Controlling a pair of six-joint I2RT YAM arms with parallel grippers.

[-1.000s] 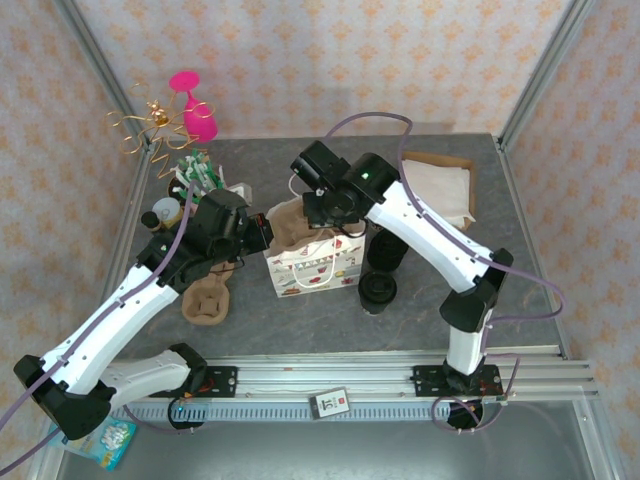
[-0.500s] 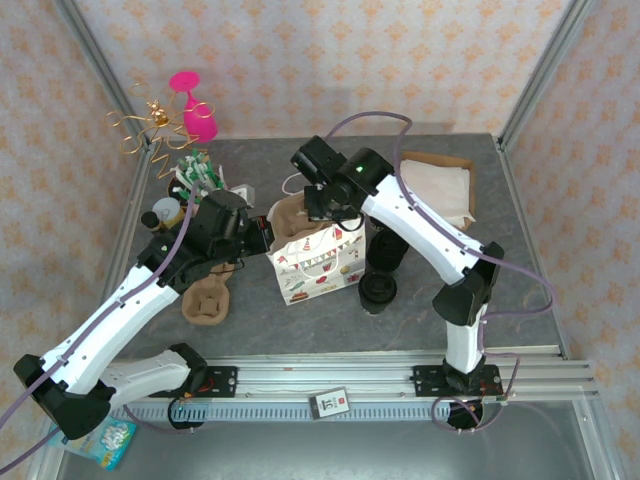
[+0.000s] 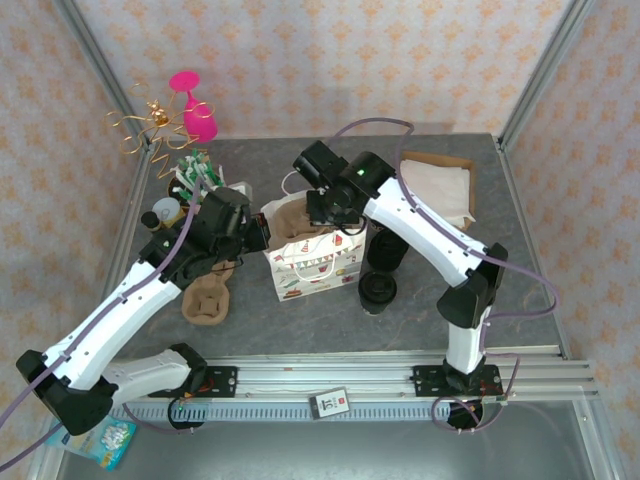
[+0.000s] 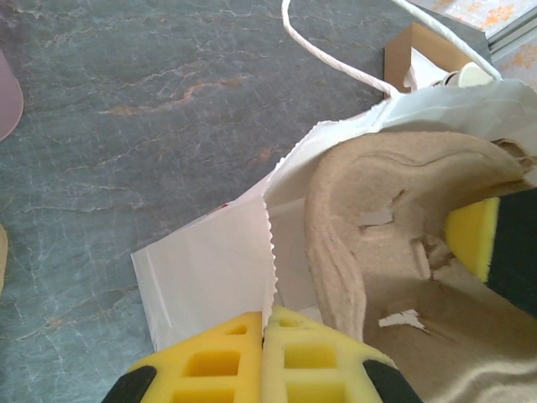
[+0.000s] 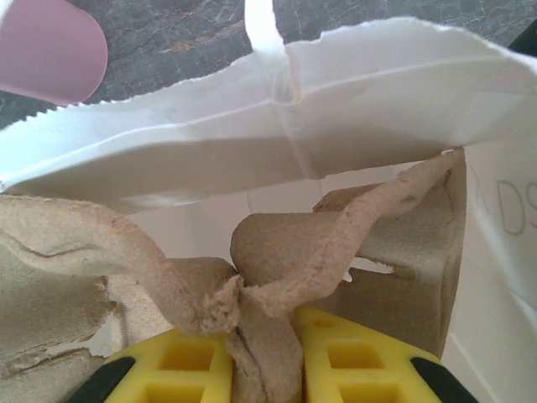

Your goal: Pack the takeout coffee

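A white gift bag (image 3: 310, 268) with bunting print stands mid-table. My left gripper (image 3: 262, 232) is shut on the serrated left edge of the bag's mouth (image 4: 270, 252), its yellow pads (image 4: 226, 353) pressed together. A brown pulp cup carrier (image 3: 290, 215) sticks partly into the bag. My right gripper (image 3: 325, 212) is shut on a crumpled ridge of that carrier (image 5: 260, 294), above the bag's opening. The takeout coffee (image 3: 378, 290), a dark cup under a round black lid, stands on the table just right of the bag, apart from both grippers.
A second pulp carrier (image 3: 207, 298) lies left of the bag. A tall dark stack (image 3: 385, 250) stands behind the coffee. A cardboard box with white paper (image 3: 440, 185) sits back right. A pink goblet (image 3: 195, 112), gold wire ornament (image 3: 150, 125) and small items (image 3: 195, 175) crowd the back left.
The bag turned a little, staying upright in about the same spot. The right gripper with the carrier shifted a little toward the back. Both grips held.
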